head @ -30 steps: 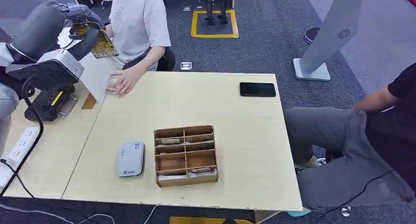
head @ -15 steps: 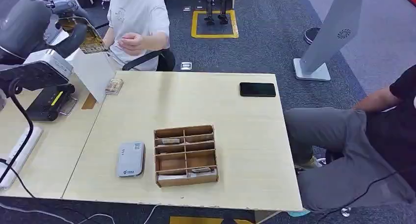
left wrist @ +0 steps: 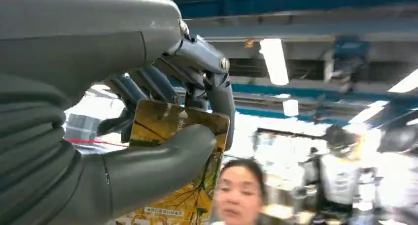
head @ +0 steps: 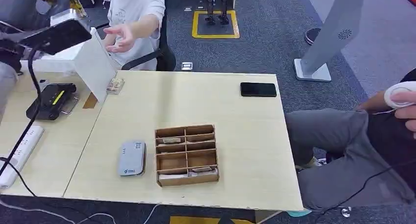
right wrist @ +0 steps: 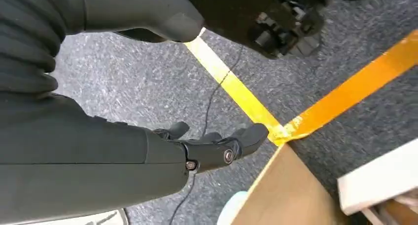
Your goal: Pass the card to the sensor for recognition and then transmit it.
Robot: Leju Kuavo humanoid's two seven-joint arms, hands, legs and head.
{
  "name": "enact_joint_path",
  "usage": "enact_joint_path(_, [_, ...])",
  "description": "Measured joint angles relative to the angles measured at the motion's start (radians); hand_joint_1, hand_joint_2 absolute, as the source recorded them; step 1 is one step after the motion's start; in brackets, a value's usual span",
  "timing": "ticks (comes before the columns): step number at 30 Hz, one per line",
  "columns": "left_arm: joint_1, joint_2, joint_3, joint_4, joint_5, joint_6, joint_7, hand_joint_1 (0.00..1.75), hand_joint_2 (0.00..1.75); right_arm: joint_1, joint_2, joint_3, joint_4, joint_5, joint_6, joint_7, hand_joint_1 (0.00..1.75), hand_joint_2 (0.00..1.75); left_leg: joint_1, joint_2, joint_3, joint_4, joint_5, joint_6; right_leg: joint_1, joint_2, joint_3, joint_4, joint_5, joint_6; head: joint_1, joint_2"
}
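1. The left hand (left wrist: 162, 136) held the card (left wrist: 190, 185), a yellow-gold printed one, pinched between the thick thumb pressed across its face and the darker fingers (left wrist: 217, 102) curled over its far edge from behind. Most of the card's lower part hung free below the thumb.

2. In the head view the card (head: 73, 1) sat high at the upper left corner of the scene, well apart from the table (head: 235, 116) and from the grey sensor (head: 131, 158) lying just beside the wooden divider box (head: 186, 155).

3. A seated person's open hand (head: 117, 37) reached toward the raised card, near it but apart from the robot's fingers; no contact could be seen.

4. Judged from this, the step in hand was the transmitting one: the card was being offered up to the person. Whether the pass over the sensor was complete cannot be told from these views.

5. The right hand (right wrist: 217, 148) hung beside the body over the grey floor, fingers loosely extended and apart, holding nothing.

6. The next move would call for keeping the pinch firm until the person's fingers closed on the free lower part of the card, then easing thumb and fingers apart. Releasing early would likely drop it.
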Motion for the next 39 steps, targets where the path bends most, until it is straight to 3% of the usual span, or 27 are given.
enact_joint_path(3, [-0.042,-0.037,-0.033,0.084,-0.055,0.015,0.023,1.75,1.75,0.001,-0.001,0.007,-0.003,-0.086,-0.005,0.018,0.0,1.75,0.0,0.0,0.0,0.0,0.001,0.0,0.0,0.001,0.0,0.0,0.001,0.001,0.001,0.0])
enact_joint_path(7, [-0.064,-0.039,-0.04,0.148,-0.045,0.032,0.027,1.75,1.75,0.037,-0.004,-0.099,-0.001,-0.371,-0.018,0.005,0.0,1.75,-0.001,0.001,0.0,0.0,0.001,0.0,-0.001,0.002,-0.001,0.0,0.0,0.001,0.002,0.0])
enact_joint_path(12, [-0.07,-0.027,-0.041,0.178,-0.038,0.036,0.024,1.75,1.75,0.083,-0.014,-0.191,0.01,-0.436,-0.04,0.003,0.0,1.75,-0.001,0.001,-0.001,0.0,0.0,0.0,-0.001,0.002,-0.002,0.0,0.0,0.001,0.001,0.0])
enact_joint_path(16, [-0.081,-0.008,-0.042,0.191,-0.041,0.037,0.033,1.75,1.75,0.11,-0.024,-0.225,0.031,-0.4,-0.106,0.051,0.0,1.75,-0.001,0.001,-0.002,0.0,0.0,0.0,-0.001,0.002,-0.002,0.0,-0.001,0.001,0.002,0.0])
enact_joint_path(20, [-0.083,-0.005,-0.046,0.207,-0.043,0.037,0.035,1.75,1.75,0.108,-0.034,-0.225,0.042,-0.372,-0.125,0.101,0.0,1.75,-0.001,0.001,-0.001,0.0,0.0,0.0,-0.001,0.002,-0.001,0.0,-0.001,0.001,0.002,0.0])
enact_joint_path(39, [-0.083,0.028,-0.059,0.237,-0.029,0.039,0.035,1.75,1.75,0.118,-0.043,-0.23,0.04,-0.405,-0.145,0.045,0.0,1.75,-0.001,0.002,-0.002,0.0,0.0,0.0,-0.001,0.003,-0.002,0.0,0.0,0.001,0.002,0.0])
